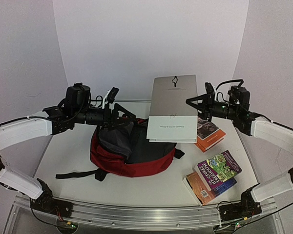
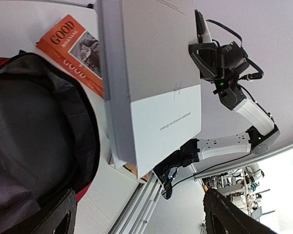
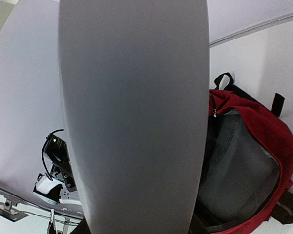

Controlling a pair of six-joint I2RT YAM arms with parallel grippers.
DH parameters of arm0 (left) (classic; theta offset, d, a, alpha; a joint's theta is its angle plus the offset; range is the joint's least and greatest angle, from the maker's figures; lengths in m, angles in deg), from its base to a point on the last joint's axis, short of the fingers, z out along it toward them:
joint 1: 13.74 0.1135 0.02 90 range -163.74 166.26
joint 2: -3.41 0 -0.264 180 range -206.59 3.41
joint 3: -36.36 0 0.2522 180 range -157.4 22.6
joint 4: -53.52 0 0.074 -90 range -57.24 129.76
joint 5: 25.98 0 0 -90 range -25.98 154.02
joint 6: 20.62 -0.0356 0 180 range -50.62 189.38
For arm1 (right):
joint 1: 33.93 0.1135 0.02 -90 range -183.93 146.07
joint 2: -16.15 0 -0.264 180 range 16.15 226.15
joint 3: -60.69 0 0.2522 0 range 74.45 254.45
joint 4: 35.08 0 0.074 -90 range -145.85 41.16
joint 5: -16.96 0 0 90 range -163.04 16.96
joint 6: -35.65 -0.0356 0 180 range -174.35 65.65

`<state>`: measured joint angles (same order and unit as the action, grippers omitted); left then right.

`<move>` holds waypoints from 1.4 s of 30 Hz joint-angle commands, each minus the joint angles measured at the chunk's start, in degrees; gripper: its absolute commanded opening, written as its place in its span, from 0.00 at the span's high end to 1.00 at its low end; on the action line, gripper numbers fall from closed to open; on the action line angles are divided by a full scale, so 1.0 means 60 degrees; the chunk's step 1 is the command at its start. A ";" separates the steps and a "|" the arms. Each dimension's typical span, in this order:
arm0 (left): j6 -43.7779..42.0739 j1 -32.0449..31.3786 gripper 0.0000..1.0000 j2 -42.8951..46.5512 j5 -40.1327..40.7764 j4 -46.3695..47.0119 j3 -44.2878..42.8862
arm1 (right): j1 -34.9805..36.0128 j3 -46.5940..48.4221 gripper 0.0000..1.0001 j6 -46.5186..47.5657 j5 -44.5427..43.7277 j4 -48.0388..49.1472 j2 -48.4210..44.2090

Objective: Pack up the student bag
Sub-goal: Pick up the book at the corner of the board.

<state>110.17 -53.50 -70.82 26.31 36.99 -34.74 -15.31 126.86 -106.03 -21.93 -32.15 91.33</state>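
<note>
The student bag lies in the middle of the table, dark red, with its top unzipped and its grey lining showing. A large grey book with a white band hangs tilted over the bag's right side. My right gripper is shut on the book's right edge, and the book's cover hides the fingers in the right wrist view. High above the bag's left side my left gripper stands open. Its fingertips are wide apart with nothing between them.
An orange book lies right of the bag, partly under the held book. A purple and green book rests on another orange one at the front right. A metal rail runs along the near edge. Black straps trail left.
</note>
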 commanded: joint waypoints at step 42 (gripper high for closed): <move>0.1944 -0.0639 0.71 -0.0907 0.0209 0.5103 -0.0037 | 0.1632 0.1702 0.48 0.0253 0.1413 0.1060 0.1090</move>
<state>120.95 -56.91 -79.07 24.41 64.02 -35.64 -6.01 134.59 -104.60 -12.18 -28.97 97.05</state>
